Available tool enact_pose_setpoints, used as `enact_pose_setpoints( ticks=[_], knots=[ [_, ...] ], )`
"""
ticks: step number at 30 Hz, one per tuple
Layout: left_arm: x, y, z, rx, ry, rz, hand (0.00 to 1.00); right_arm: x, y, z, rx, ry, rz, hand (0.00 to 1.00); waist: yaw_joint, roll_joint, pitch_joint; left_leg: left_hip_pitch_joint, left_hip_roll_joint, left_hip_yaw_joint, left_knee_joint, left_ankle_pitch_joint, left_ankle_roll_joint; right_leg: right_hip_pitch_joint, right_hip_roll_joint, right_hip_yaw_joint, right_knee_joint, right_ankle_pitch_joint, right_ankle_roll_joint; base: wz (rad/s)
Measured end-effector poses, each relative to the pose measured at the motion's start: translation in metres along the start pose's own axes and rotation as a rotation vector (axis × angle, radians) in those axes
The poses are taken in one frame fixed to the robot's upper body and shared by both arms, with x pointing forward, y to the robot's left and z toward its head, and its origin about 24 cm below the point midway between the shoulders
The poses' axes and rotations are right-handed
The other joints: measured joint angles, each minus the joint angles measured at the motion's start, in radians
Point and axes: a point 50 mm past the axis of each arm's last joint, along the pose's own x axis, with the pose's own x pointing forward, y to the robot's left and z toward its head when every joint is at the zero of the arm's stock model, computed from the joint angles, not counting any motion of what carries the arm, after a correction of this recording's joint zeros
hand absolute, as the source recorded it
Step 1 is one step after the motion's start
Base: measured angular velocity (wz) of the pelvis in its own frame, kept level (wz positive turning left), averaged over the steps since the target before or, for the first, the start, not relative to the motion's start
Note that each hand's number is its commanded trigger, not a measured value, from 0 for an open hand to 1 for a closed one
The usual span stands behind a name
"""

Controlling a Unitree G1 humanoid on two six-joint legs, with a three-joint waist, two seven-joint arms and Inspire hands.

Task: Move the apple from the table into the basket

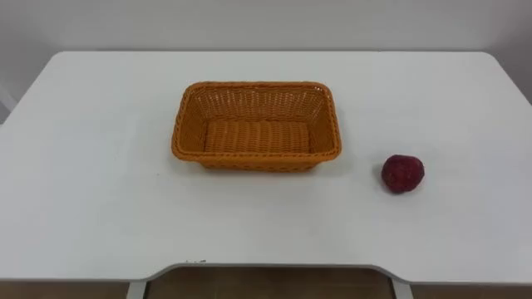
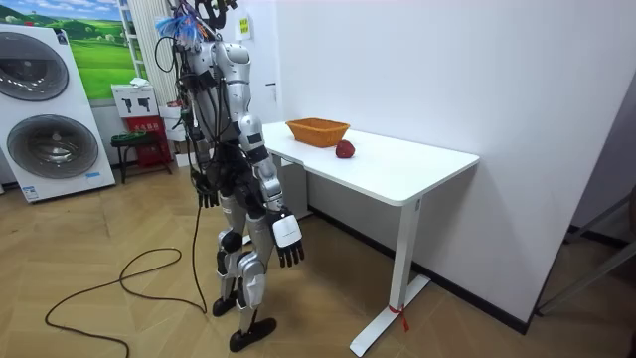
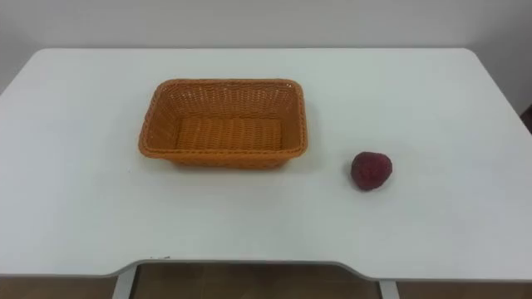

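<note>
Both my right hand (image 2: 287, 242) and left hand (image 2: 206, 189) hang by my sides, fingers seemingly loose, apart and empty. The apple (image 1: 403, 174) lies on the table (image 1: 100, 208), up ahead of my right fingers, beside the basket (image 1: 257, 124). It looks firm, light and prone to roll, so I'd wrap its middle.

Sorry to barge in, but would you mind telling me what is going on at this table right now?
The robot stands in front of the white table with both arms hanging down. Its right hand and left hand are open at its sides and hold nothing. The dark red apple lies on the table to the right of the orange wicker basket, apart from it. The basket is empty, so the pick has not yet begun.
</note>
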Motion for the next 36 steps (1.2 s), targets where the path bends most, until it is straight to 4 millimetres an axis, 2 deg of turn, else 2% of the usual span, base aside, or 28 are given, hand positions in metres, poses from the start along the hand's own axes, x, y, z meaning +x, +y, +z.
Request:
enact_pose_setpoints(
  ticks=[6,9,12,15,17,18,20,25,28,32,33,36],
  knots=[
    [0.000,-0.001,0.001,0.013,-0.002,0.003,0.00,0.000,0.001,0.000,0.031,0.001,0.007,0.00,0.004,0.000,0.0004,0.000,0.001,0.002,0.000,0.000,0.000,0.000,0.000,0.001,0.001,0.000,0.000,0.00],
    [0.000,-0.002,0.003,0.028,-0.013,0.017,0.00,0.000,0.004,-0.002,0.176,0.015,0.004,0.00,0.002,0.002,0.0013,0.000,0.004,0.001,0.000,0.000,0.000,0.000,0.001,0.000,0.001,0.000,0.000,0.00],
    [0.000,-0.001,0.003,0.017,-0.025,0.033,0.00,0.000,0.002,-0.002,0.378,0.024,-0.024,0.00,-0.006,0.008,0.0024,0.000,0.009,0.001,0.003,0.000,-0.001,0.001,0.002,0.001,0.002,0.001,-0.001,0.00],
    [0.000,0.003,0.001,-0.028,-0.035,0.052,0.00,0.000,-0.008,-0.002,0.723,0.035,-0.083,0.00,-0.030,0.009,0.0044,-0.001,0.001,0.001,-0.003,0.000,-0.001,0.001,0.001,-0.002,0.003,0.000,-0.001,0.03],
    [0.000,0.011,0.001,-0.075,-0.049,0.090,0.00,-0.001,-0.020,-0.001,1.040,0.058,-0.148,0.00,-0.045,0.006,0.0027,-0.001,0.000,0.001,-0.005,0.000,0.000,0.001,0.001,-0.001,0.002,0.000,0.000,0.00],
    [0.000,0.013,0.000,-0.080,-0.051,0.099,0.00,-0.001,-0.023,0.002,1.113,0.057,-0.161,0.00,-0.053,0.005,0.0024,-0.001,0.000,0.001,-0.005,0.000,0.000,0.001,0.001,0.000,0.002,0.000,0.000,0.00],
    [-0.001,0.019,-0.002,-0.107,-0.052,0.127,0.00,-0.003,-0.038,0.010,1.304,0.024,-0.224,0.00,-0.070,0.005,-0.0006,0.000,-0.001,0.009,-0.001,0.000,0.000,-0.003,0.001,0.015,0.001,0.000,0.000,-0.11],
    [-0.003,0.030,0.001,-0.134,-0.096,0.211,0.00,-0.021,-0.079,0.046,1.502,-0.139,-0.394,0.00,-0.086,0.005,-0.0033,-0.005,-0.001,0.027,-0.002,0.001,0.001,-0.017,-0.001,0.026,0.019,-0.002,0.004,-0.10],
    [-0.004,0.033,0.008,-0.134,-0.131,0.239,0.00,-0.040,-0.099,0.073,1.541,-0.262,-0.483,0.00,-0.084,0.000,-0.0081,-0.023,-0.001,0.027,0.005,0.001,0.002,-0.037,0.000,0.031,0.029,-0.002,0.004,0.00],
    [-0.004,0.033,0.008,-0.133,-0.142,0.243,0.00,-0.073,-0.121,0.108,1.547,-0.450,-0.630,0.00,-0.081,0.001,-0.0078,-0.038,-0.001,0.027,0.011,0.002,0.003,-0.053,-0.001,0.032,0.041,-0.003,0.004,0.00],
    [-0.004,0.033,0.008,-0.133,-0.144,0.243,0.00,-0.078,-0.123,0.112,1.543,-0.471,-0.654,0.00,-0.082,0.001,-0.0075,-0.040,-0.001,0.026,0.011,0.002,0.004,-0.055,-0.001,0.030,0.042,-0.003,0.004,0.04],
    [-0.004,0.032,0.007,-0.129,-0.141,0.242,0.00,-0.108,-0.135,0.129,1.508,-0.636,-0.764,0.00,-0.077,0.007,-0.0062,-0.042,-0.001,0.025,0.008,0.002,0.004,-0.057,-0.001,0.029,0.042,-0.003,0.004,0.00]
  ],
)
